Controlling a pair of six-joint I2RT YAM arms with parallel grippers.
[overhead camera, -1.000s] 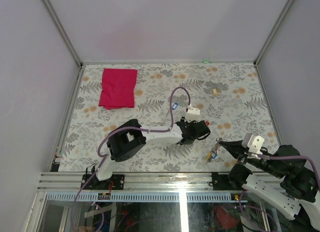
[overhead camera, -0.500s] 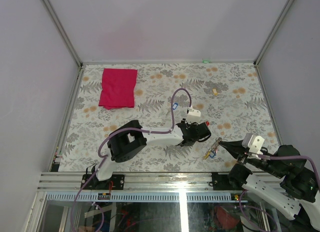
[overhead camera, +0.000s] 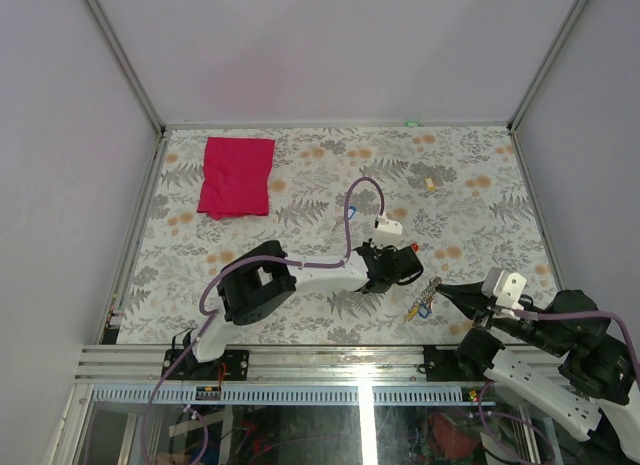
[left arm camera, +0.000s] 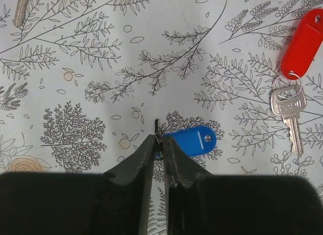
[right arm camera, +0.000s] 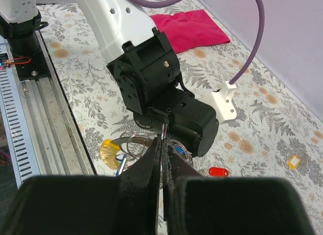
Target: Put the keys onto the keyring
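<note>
Floral-print table is carrying it all: near its middle the left gripper is pinching narrowly on the blue key, the red key lying close by. Toward the near right, the right gripper is clamping the keyring.

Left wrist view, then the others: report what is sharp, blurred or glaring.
Left wrist view: blue-tagged key and red-tagged key crisp, left gripper soft-edged near the lens. Right wrist view: right gripper a blurred black mass, keyring and left arm behind sharp. Top external view: even light, a bright glare stripe below the front rail.
</note>
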